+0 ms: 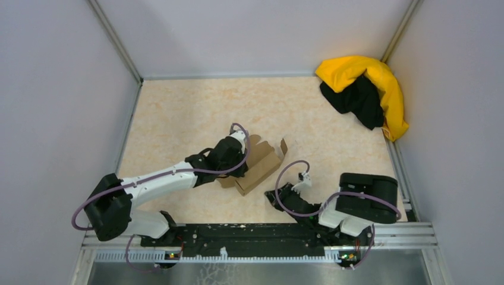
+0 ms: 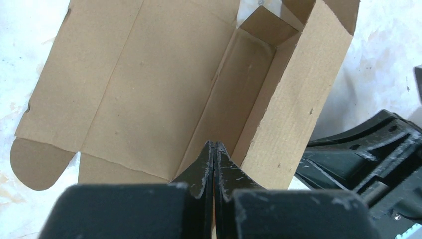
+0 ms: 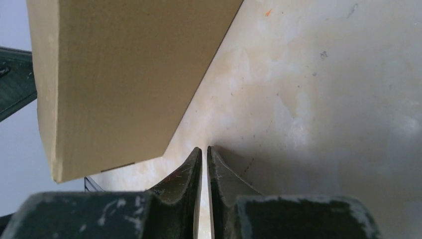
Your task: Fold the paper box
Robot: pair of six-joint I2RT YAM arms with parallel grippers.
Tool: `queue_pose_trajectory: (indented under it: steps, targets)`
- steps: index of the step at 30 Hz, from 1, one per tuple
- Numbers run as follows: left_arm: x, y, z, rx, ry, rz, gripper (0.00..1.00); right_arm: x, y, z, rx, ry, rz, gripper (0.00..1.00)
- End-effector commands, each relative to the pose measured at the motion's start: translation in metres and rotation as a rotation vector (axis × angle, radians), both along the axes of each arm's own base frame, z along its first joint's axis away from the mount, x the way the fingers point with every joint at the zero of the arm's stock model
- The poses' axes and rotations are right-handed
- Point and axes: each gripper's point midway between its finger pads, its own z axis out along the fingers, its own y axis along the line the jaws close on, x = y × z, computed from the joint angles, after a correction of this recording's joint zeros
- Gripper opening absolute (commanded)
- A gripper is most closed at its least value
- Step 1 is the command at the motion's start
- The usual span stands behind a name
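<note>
Looking from above, we saw the paper box (image 1: pixel 260 165), partly folded, lying at the centre of the table (image 1: pixel 190 113). The left gripper (image 2: pixel 214 145), jaws pressed together, pointed into the box's inner crease. The right gripper (image 3: pixel 204 149), just right of the box, had jaws almost touching, holding nothing.

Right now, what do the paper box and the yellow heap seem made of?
The paper box looks like plain brown corrugated cardboard, matte: fine ribs show on its raised wall. The yellow-and-black heap looks like soft cloth, from its folds.
</note>
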Motion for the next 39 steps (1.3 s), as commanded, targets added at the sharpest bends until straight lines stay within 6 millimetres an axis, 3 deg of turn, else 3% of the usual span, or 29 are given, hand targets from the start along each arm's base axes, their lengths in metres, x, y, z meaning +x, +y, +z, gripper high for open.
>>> queue_pose_trajectory:
  steps: [1,5,7,12,19,28,39]
  targets:
    - [0.006,-0.012,0.017,-0.021,-0.033,0.009,0.00,0.016,0.013,0.009,0.138,0.008,-0.054,0.09]
    - [0.005,-0.020,0.023,-0.026,-0.039,-0.005,0.00,0.024,0.028,0.017,0.298,0.009,-0.021,0.08]
    - [0.004,-0.024,0.024,-0.028,-0.040,-0.014,0.00,0.024,0.031,0.004,0.349,0.069,-0.033,0.08]
    - [0.001,-0.033,0.022,-0.016,-0.035,-0.031,0.00,0.026,0.041,-0.022,0.323,0.117,-0.024,0.08]
    - [-0.004,-0.047,0.015,-0.011,-0.022,-0.060,0.00,0.039,0.050,-0.027,0.321,0.111,0.003,0.08]
    - [-0.004,-0.059,0.024,-0.005,-0.042,-0.072,0.00,0.055,0.064,-0.026,0.340,0.091,0.039,0.08]
    - [-0.014,-0.081,0.022,0.011,-0.039,-0.109,0.00,0.083,0.041,-0.018,0.335,0.065,0.004,0.09]
